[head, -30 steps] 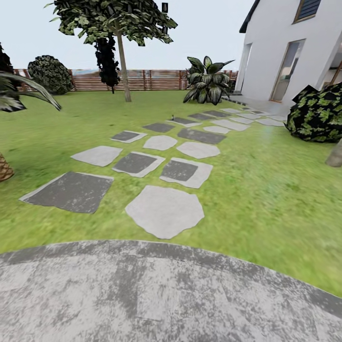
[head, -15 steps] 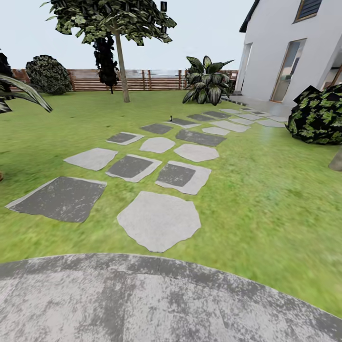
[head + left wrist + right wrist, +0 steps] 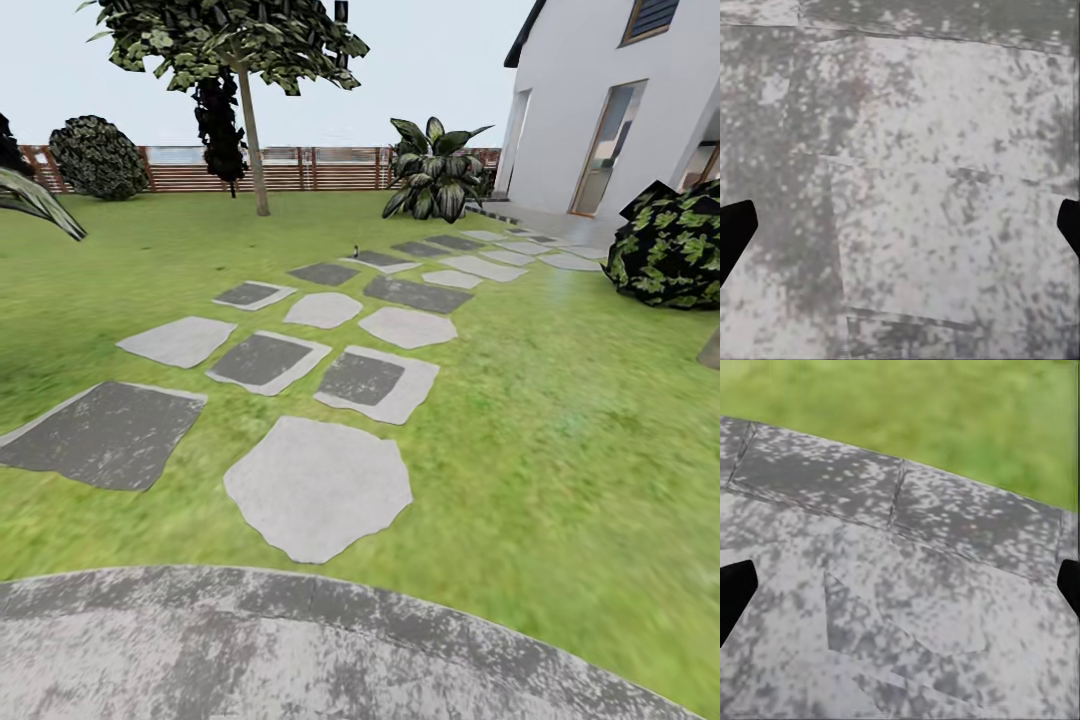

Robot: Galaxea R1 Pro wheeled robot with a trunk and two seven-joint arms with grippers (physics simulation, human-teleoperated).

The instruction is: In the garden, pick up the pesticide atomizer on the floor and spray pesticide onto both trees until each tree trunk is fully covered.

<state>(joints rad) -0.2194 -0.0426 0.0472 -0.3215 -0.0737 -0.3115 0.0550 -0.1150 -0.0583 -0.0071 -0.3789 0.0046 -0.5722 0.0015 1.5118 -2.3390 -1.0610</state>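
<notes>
Garden scene: grey stepping stones (image 3: 318, 488) cross the lawn (image 3: 560, 400) toward the white house (image 3: 620, 100). One tree (image 3: 232, 40) with its pale trunk (image 3: 252, 150) stands far off by the wooden fence (image 3: 300, 168). Left gripper (image 3: 900, 225) and right gripper (image 3: 900, 585) spread wide, empty, over mottled grey paving (image 3: 300, 650)

A paved pad (image 3: 300, 650) lies under both grippers; the left gripper (image 3: 900, 225) hangs over its slabs, the right gripper (image 3: 900, 585) over its edge, with the lawn (image 3: 930, 412) just beyond. Ahead of them, stepping stones (image 3: 318, 485) run across the grass toward the house (image 3: 620, 110) at far right. A tree (image 3: 250, 130) stands far ahead to the left, before the fence (image 3: 300, 168). A broad-leaved plant (image 3: 432, 172) sits near the house corner, a bush (image 3: 670, 245) to the right.
</notes>
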